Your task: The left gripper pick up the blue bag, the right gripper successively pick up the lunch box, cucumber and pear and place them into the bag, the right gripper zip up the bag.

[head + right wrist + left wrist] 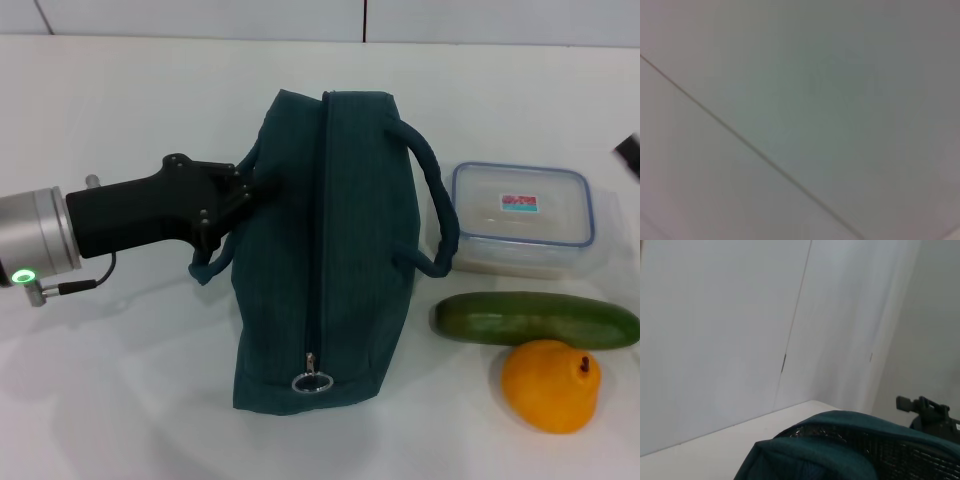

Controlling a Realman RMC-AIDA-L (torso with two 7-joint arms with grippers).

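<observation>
Table (120, 400): white surface, fills the head view, pale wall panels behind it at 12 o'clock.

Blue bag (320, 250): lies at centre of the table, long axis running 12 to 6 o'clock. Zipper (322, 230) runs down the middle and is open; metal ring pull (311, 381) sits at the 6 o'clock end. One rolled handle (428, 200) loops out on the 3 o'clock side, the other is on the 9 o'clock side at the gripper. In the left wrist view the bag's fabric (840, 450) fills the lower part, with a silvery lining strip showing.

Left gripper (258, 185): comes in from 9 o'clock, arm nearly level, silver cuff with green light lit. Its tip is at the bag's 9 o'clock handle, touching the fabric. Finger opening is nearly shut against the bag, cannot tell whether it has a grip.

Cucumber (535, 319): at 4 o'clock from the bag, lying crosswise, just beside the bag's edge.

Lunch box (520, 215): at 3 o'clock from the bag, lid on, next to the handle loop, above the cucumber.

Pear (551, 385): at 5 o'clock, touching the cucumber's lower side.

Right gripper (629, 155): only a dark sliver at the 3 o'clock frame edge, well apart from the items; finger state cannot be told. Right wrist view shows only plain panelling.
</observation>
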